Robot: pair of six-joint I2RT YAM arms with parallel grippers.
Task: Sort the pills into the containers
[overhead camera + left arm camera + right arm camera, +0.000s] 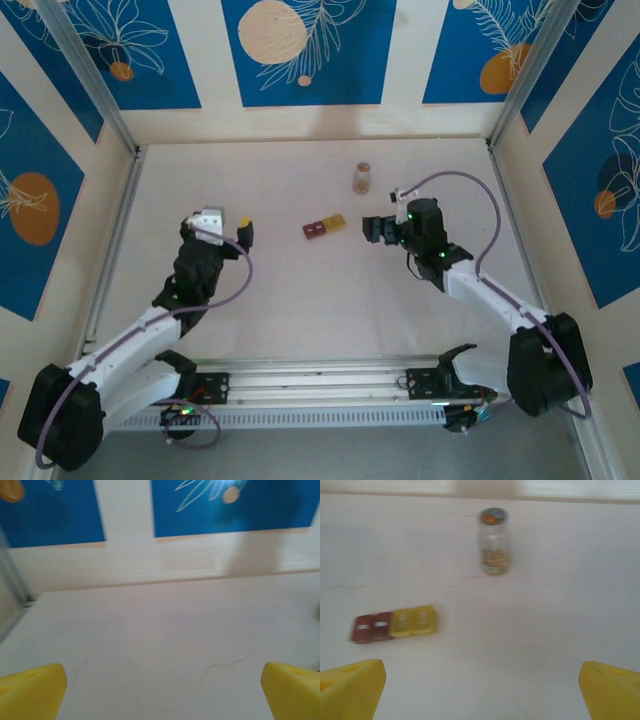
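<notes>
The setting reads as a robot test cell in a lab, not a home or a shop. A pale table (300, 310) is closed in on the left, right and far sides by light wooden walls (300, 122), which are faced with blue panels (305, 50) (printed with white leaves and orange discs). Aluminium posts (90, 80) are set in the far corners. Two white-and-black arms (150, 335) are bolted to a metal rail (320, 385) along the near edge.
</notes>
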